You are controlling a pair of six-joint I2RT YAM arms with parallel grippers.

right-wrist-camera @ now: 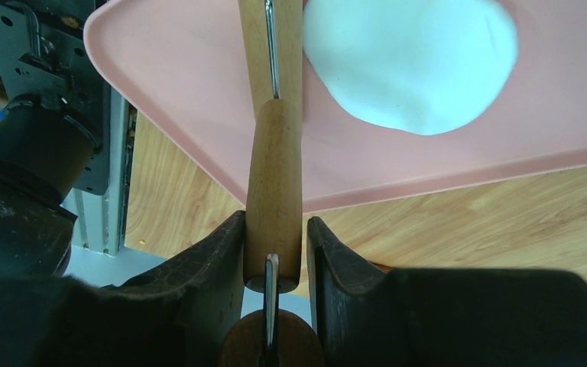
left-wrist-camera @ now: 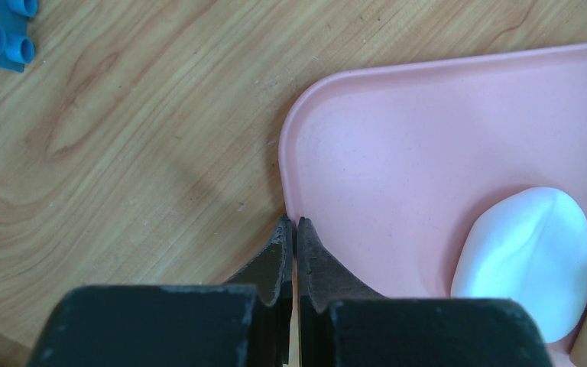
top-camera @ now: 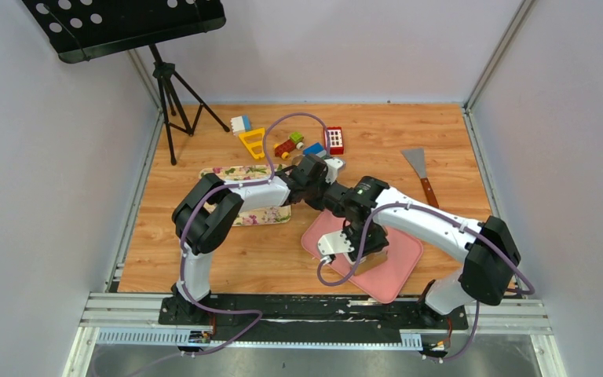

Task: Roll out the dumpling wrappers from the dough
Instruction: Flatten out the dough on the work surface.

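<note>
Your right pincer (right-wrist-camera: 275, 223) is gripping the handle of a wooden rolling pin (right-wrist-camera: 274, 180), with one finger pressing on each side. The pin is running away from the fingers across the rim of the pink tray (right-wrist-camera: 176, 99). It is getting cut off at the top edge of the wrist view, so you are not seeing its far end. The dough (right-wrist-camera: 413, 61), a smooth white lump, is lying on the tray just right of the pin. Whether wood and dough are touching is hard to tell, and the lump's far side is being cropped too.

Your left pincer (left-wrist-camera: 294, 228) is sitting shut, its tips pressed together right at the tray's rounded corner rim, above the wooden table (left-wrist-camera: 122, 153). You are not able to tell whether it is nipping the rim or only resting against it. A blue studded block (left-wrist-camera: 0, 34) is poking in at the top left corner, mostly cut off.

From above, the right arm (top-camera: 432, 224) is covering the dough and both sets of fingertips. Farther back, toy blocks (top-camera: 290, 144) and a scraper (top-camera: 420, 169) are lying on the table. A flowered mat (top-camera: 261, 214) is lying half hidden under the left arm (top-camera: 228, 200), and a black music stand (top-camera: 126, 27) is being cropped by the top edge. Any marks on the toys are too small to read.
</note>
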